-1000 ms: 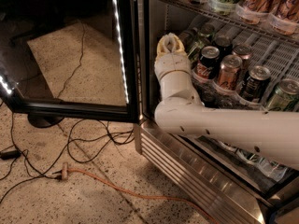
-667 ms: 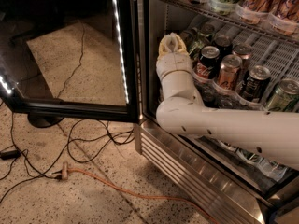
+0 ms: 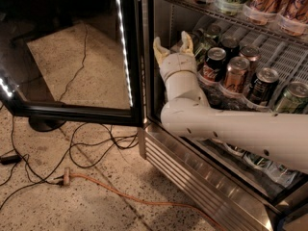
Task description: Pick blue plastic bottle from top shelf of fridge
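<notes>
Gripper (image 3: 173, 46), fingers apart, inside the open fridge (image 3: 192, 172), just beside the shelved cans (image 3: 236, 73)

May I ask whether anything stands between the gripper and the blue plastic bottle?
I cannot pick out the bottle for certain. The gripper, open, is inside the fridge at the left end of the can shelf; cans crowd beside it, and nothing shows between its fingers.

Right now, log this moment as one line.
gripper: inside fridge, beside cans | fingers: open, holding nothing | door: open
</notes>
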You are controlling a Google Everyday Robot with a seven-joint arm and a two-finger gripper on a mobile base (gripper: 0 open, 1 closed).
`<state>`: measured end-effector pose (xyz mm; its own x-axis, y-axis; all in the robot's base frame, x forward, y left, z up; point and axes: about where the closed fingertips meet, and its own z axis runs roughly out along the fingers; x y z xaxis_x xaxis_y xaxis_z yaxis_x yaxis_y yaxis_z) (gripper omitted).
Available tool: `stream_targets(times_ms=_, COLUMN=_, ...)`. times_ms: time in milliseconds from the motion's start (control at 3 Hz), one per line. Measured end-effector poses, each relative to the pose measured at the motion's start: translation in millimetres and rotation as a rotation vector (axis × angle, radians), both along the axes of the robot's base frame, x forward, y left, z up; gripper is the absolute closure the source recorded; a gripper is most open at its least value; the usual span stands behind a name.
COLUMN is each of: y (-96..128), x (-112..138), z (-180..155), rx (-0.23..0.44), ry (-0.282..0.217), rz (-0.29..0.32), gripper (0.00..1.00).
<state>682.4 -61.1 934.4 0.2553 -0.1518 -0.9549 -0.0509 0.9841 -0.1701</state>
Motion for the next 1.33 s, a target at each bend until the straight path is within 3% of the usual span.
stream_targets(times_ms=333, y=-22, x=-9, z=22, rx=-0.004, ry=0.019, rz=0.000, gripper=0.00)
stream_targets(times_ms=667, y=-53, x=-40, z=48, rx=-0.019, ry=0.086, rz=0.005, gripper=0.00)
stream_targets(times_ms=1000, y=-89, x=-87, z=76, rx=-0.039, ry=0.127, rz=0.018, gripper=0.00)
stream_targets(times_ms=1333, y=-74, x=-92, z=69, rx=-0.017, ry=0.177, rz=0.080, gripper=0.00)
